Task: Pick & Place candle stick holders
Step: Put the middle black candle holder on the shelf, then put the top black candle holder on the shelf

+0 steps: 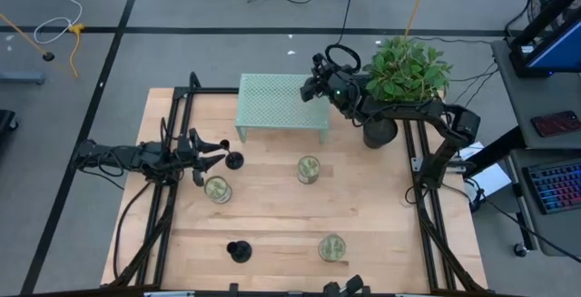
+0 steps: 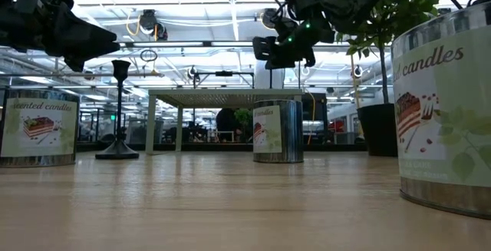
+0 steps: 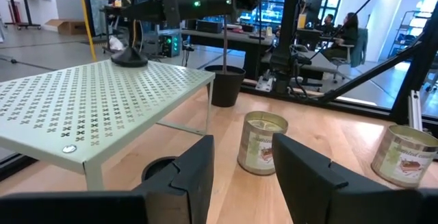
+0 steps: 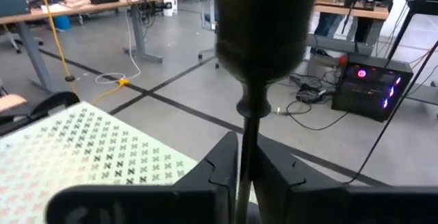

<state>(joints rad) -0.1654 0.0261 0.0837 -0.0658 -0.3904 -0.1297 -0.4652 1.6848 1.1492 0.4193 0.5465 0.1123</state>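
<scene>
The left claw (image 1: 216,153) is hovering high over the table's left side with its fingers (image 3: 185,176) spread apart, gripping nothing. One holder (image 1: 234,160) is standing upright on the table (image 1: 272,215) just ahead of its fingertips; in the left wrist view its round cup top is showing just beside the left finger. A jar (image 1: 217,189) is sitting just beside this claw, on its front-edge side. A second holder (image 1: 239,252) is standing well apart from the claw, near the table's front edge.

Farther ahead of the left claw, a middle jar (image 1: 309,169) is standing beyond the first holder, and a third jar (image 1: 332,248) is sitting near the front edge. The green rack (image 1: 281,102) is standing at the back, off to the claw's side.

The right claw (image 1: 318,86) is hanging over the rack's right end, clenched on the thin stem (image 4: 248,148) of the third holder (image 3: 129,58), holding it upright. Its base is lying below the claw at the rack's top; I cannot tell whether it is touching. The plant pot (image 1: 379,132) is standing just behind this claw, beside the rack.
</scene>
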